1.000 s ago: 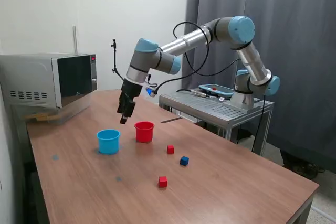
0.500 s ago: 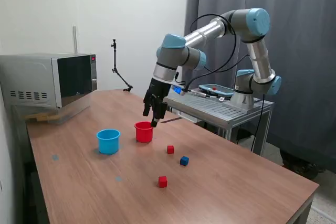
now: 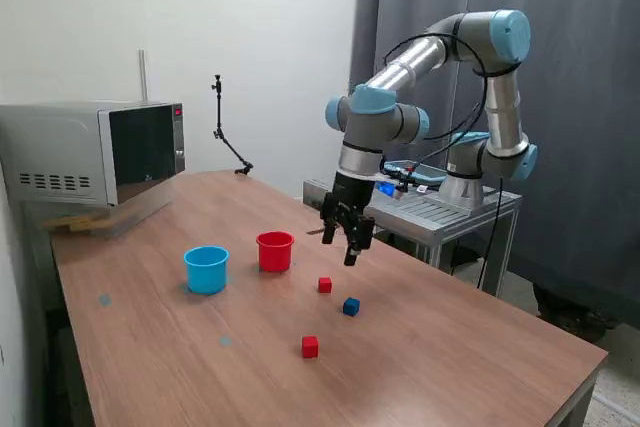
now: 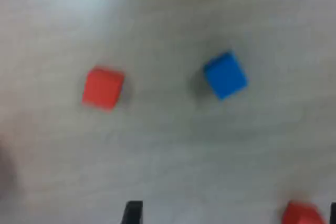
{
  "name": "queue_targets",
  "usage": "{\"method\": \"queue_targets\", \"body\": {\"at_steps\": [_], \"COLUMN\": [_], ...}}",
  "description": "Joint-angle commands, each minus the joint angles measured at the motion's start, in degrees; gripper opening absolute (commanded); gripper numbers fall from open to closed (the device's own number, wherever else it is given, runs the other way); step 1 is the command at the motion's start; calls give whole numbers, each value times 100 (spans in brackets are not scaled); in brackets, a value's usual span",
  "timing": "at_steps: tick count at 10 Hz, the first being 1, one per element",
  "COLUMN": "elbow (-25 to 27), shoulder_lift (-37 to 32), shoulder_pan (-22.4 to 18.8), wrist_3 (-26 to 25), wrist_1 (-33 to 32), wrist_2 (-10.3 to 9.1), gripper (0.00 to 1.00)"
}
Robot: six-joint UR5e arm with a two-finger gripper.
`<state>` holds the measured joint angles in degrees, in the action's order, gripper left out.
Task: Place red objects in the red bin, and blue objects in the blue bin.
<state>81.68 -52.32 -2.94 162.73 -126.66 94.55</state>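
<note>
My gripper (image 3: 343, 248) hangs above the table with its jaws open and nothing held. It is to the exterior view's right of the red bin (image 3: 275, 251) and just over a red cube (image 3: 324, 285). A dark blue cube (image 3: 350, 306) lies beside that cube, and a second red cube (image 3: 310, 347) lies nearer the table's front. The light blue bin (image 3: 206, 269) stands to the exterior view's left of the red bin. The blurred wrist view shows a red cube (image 4: 102, 87), the blue cube (image 4: 226, 75) and part of another red cube (image 4: 300, 214), with the gripper (image 4: 231, 216) at the frame's edge.
A microwave (image 3: 95, 152) sits at the exterior view's left end of the wooden table (image 3: 450, 357). A grey metal side table (image 3: 415, 205) holding the arm's base stands behind. A small black stand (image 3: 225, 132) rises at the table's back edge.
The arm has swung toward the exterior view's right, from above the gap between the two bins, past the red bin, to above the cubes. The cubes and bins have not moved.
</note>
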Motion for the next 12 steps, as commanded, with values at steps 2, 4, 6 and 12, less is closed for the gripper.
{"method": "queue_targets", "body": {"at_steps": [2, 4, 6, 12], "elbow": [549, 708, 717, 647], "shoulder_lift": [-50, -155, -217, 213], "shoulder_pan": [-154, -189, -251, -154], "wrist_3": [-232, -242, -198, -154], "wrist_1": [1, -8, -17, -297], "wrist_2": [-487, -640, -648, -648], "gripper": [100, 100, 100, 100]}}
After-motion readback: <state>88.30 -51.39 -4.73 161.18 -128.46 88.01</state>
